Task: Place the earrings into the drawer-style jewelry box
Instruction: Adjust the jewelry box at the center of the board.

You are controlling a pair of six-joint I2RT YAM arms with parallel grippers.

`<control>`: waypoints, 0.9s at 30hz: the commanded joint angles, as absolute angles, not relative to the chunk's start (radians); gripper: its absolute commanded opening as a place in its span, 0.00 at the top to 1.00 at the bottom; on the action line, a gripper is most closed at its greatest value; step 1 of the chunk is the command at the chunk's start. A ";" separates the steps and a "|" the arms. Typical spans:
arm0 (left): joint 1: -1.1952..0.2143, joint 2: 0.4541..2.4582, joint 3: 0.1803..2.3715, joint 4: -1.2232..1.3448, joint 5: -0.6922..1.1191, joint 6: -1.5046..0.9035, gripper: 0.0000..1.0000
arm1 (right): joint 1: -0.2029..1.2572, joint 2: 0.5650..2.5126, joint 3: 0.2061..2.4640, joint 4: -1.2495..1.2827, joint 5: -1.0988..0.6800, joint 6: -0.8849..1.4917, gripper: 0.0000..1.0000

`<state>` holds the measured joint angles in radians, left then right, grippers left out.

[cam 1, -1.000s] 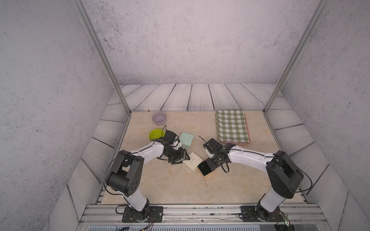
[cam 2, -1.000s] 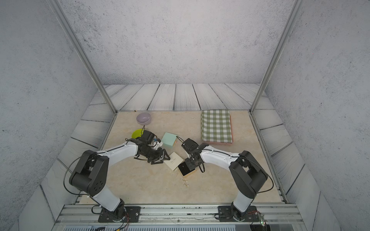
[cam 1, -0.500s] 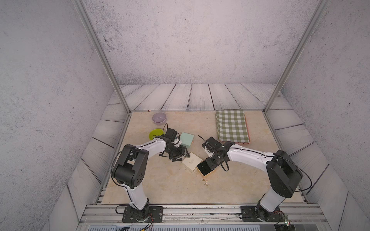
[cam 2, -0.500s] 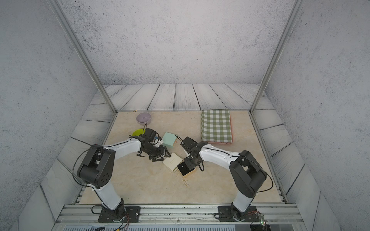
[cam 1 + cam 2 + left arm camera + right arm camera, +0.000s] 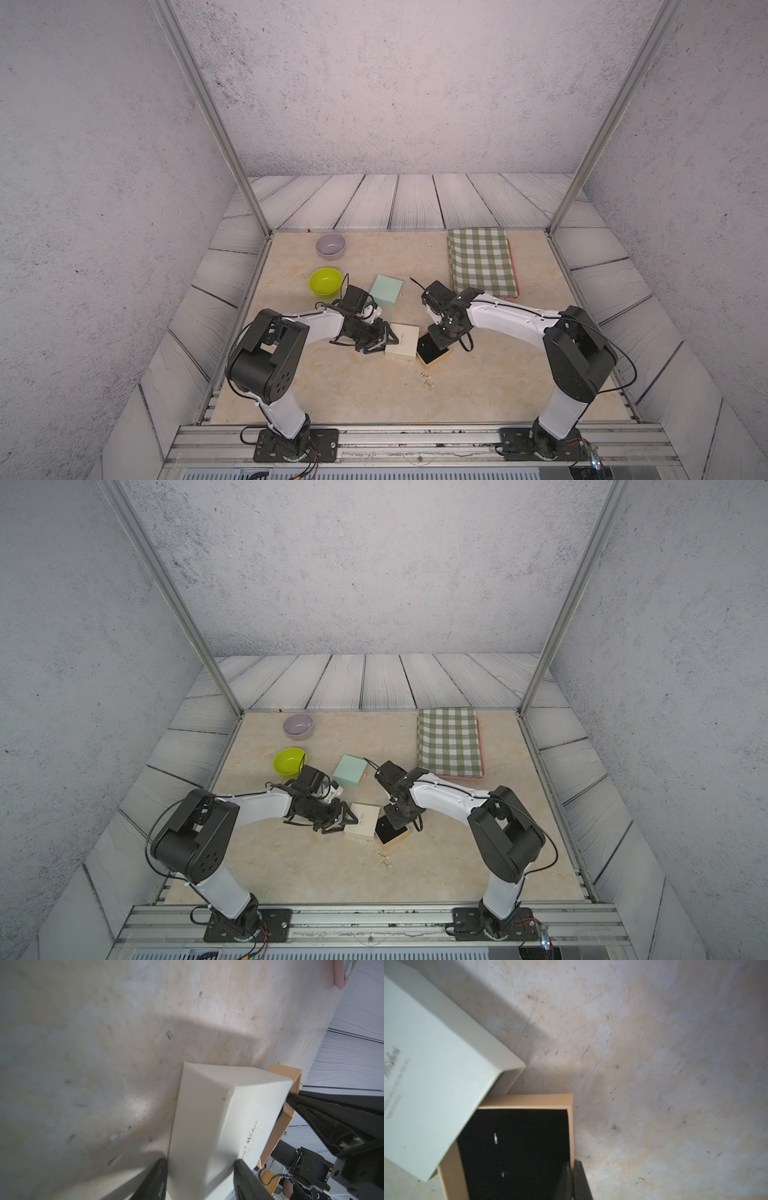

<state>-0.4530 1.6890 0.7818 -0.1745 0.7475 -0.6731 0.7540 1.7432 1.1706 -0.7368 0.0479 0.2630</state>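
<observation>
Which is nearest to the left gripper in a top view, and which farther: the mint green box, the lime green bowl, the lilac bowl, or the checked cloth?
From the left gripper:
1. Mint green box, just behind it.
2. Lime green bowl, behind, toward the robot's left.
3. Lilac bowl, near the back edge.
4. Checked cloth, across at the far right.

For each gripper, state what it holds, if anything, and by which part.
Left gripper: straddles the cream sleeve's end; a firm grip cannot be told. Right gripper: pinches the tan drawer's side wall.
</observation>
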 commanded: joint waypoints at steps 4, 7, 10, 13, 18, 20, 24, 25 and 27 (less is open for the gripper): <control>-0.460 1.696 0.747 -0.132 0.758 -0.696 0.48 | 0.746 1.746 1.196 -0.802 0.102 0.308 1.00; -0.460 1.710 0.739 -0.117 0.760 -0.701 0.48 | 0.746 1.732 1.183 -0.799 0.085 0.298 1.00; -0.460 1.720 0.732 -0.111 0.757 -0.701 0.48 | 0.746 1.723 1.175 -0.815 0.072 0.285 1.00; -0.460 1.727 0.728 -0.109 0.754 -0.701 0.48 | 0.745 1.706 1.155 -0.826 0.080 0.278 1.00; -0.460 1.733 0.730 -0.107 0.746 -0.703 0.48 | 0.727 1.686 1.145 -0.860 0.121 0.265 1.00; -0.460 1.741 0.733 -0.106 0.744 -0.705 0.49 | 0.719 1.669 1.144 -0.869 0.119 0.257 1.00; -0.460 1.748 0.736 -0.104 0.742 -0.712 0.49 | 0.718 1.653 1.161 -0.896 0.091 0.231 1.00; -0.460 1.750 0.739 -0.104 0.742 -0.710 0.49 | 0.718 1.652 1.163 -0.895 0.091 0.228 1.00; -0.460 1.744 0.742 -0.107 0.747 -0.712 0.49 | 0.718 1.667 1.178 -0.893 0.090 0.226 1.00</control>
<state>-0.4530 1.7096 0.7506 -0.0692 0.7948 -0.7086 0.7193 1.6752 1.1564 -0.8494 0.0864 0.2466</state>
